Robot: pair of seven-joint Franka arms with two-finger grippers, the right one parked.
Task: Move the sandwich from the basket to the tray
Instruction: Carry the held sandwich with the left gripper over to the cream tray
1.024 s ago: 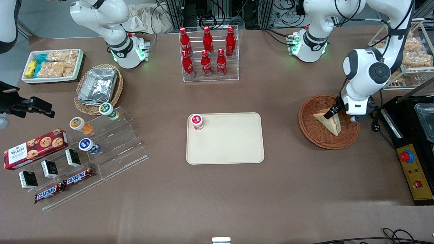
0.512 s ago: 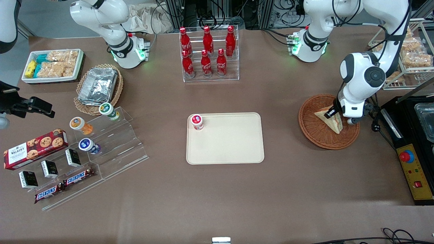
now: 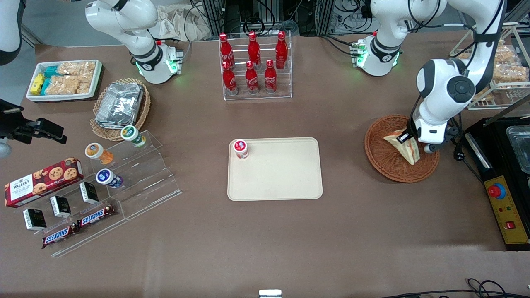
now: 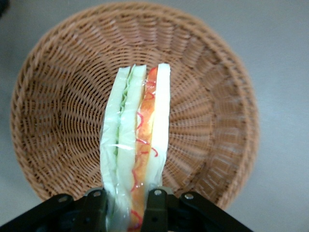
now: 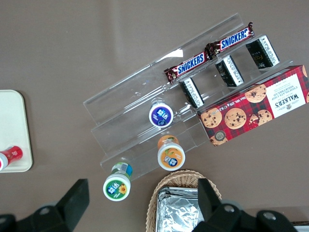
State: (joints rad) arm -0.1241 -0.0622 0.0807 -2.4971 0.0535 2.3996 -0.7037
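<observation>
One sandwich (image 4: 136, 145) is in hand: the gripper (image 4: 126, 212) of the left arm has its two fingers (image 4: 155, 205) pressed against the outer bread faces at one end of the wedge, jaws clamped on it over the basket (image 4: 53, 121), which sits toward the working arm's end of the table, midway between the table's front and back edges. Whether the wedge has cleared the weave cannot be told. Judged by appearance, the item is light, soft and easily crushed, with a clear film wrap (image 4: 116, 147) that is probably slippery; a hold across the flat bread faces, as seen here, suits it better than a pinch on the filling edge. In the front view the sandwich (image 3: 403, 148) stands on edge, its long axis running from the gripper (image 3: 406, 138) toward the table's front edge, pointed end foremost. Its red and green filling edge faces the wrist camera. The tray (image 3: 285, 182) lies at table centre, well apart, with a small red-capped container (image 3: 240, 148) in one corner
</observation>
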